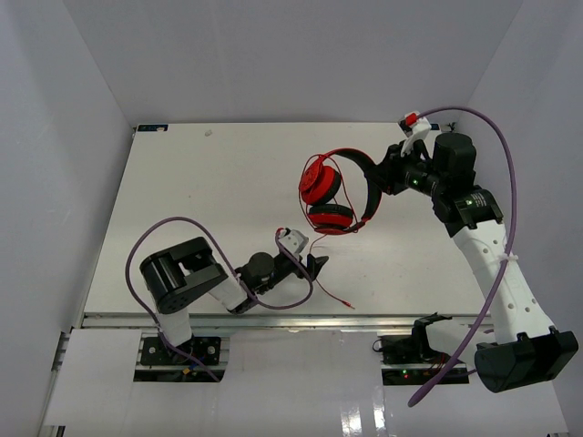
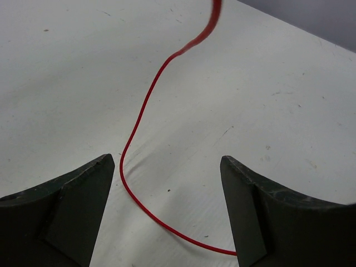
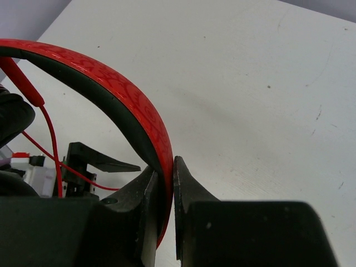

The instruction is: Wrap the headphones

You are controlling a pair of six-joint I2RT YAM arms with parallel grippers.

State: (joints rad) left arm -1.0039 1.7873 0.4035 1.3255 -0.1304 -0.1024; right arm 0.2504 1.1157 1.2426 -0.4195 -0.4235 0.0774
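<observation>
The red headphones [image 1: 330, 193] hang above the table, held by their patterned band [image 3: 139, 111], on which my right gripper [image 3: 167, 167] is shut. The two ear cups [image 1: 320, 182] dangle to the left of that gripper. A thin red cable [image 1: 321, 273] drops from the cups to the table and trails toward the front edge. My left gripper [image 1: 314, 266] stands open low over the table. In the left wrist view the cable [image 2: 136, 128] curves between the wide-apart fingers [image 2: 72, 206] without touching them.
Thick purple robot cables [image 1: 155, 238] loop over both arms. The white table's front edge [image 1: 273, 317] lies just behind the left arm's base. Grey walls close the table in at the left, back and right.
</observation>
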